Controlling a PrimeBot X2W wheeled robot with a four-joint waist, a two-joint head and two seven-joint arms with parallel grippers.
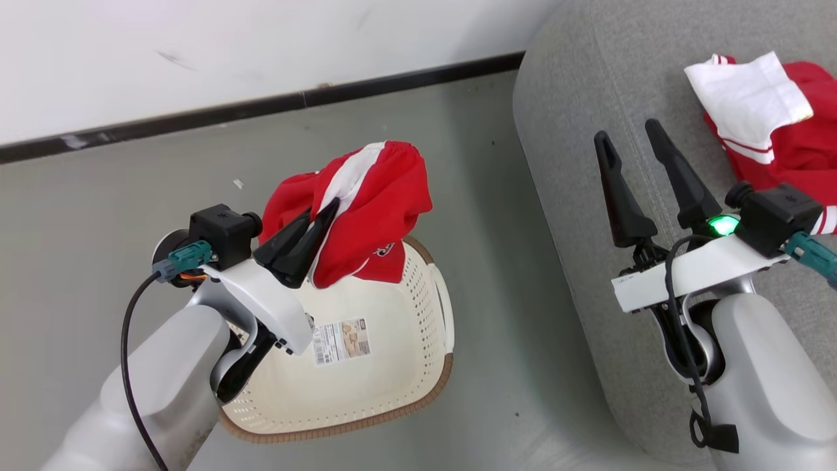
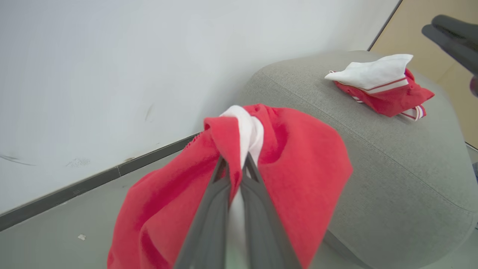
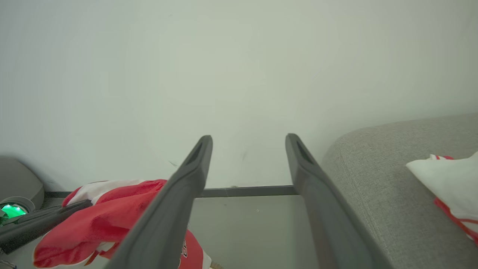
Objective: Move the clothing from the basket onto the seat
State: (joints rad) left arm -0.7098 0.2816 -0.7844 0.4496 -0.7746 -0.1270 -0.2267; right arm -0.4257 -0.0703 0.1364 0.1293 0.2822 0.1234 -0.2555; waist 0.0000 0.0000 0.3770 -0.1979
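Floor (image 1: 118, 196) by wall (image 1: 196, 52): left gripper (image 1: 327, 208) clamps red garment (image 1: 382, 196), raised clear of basket (image 1: 366, 428) for transfer. Right gripper (image 1: 628, 131) spread wide, idle above seat (image 1: 575, 118) edge. Second garment (image 1: 778, 124) lies near seat's far edge.

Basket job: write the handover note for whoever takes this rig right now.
Left gripper: shut on a red garment, held above the basket.
Right gripper: open, empty, over the edge of the seat.
Done: a white-and-red garment lies on the seat.
To do: carry the red garment to the seat and release it. The basket's visible bottom shows no more clothing.
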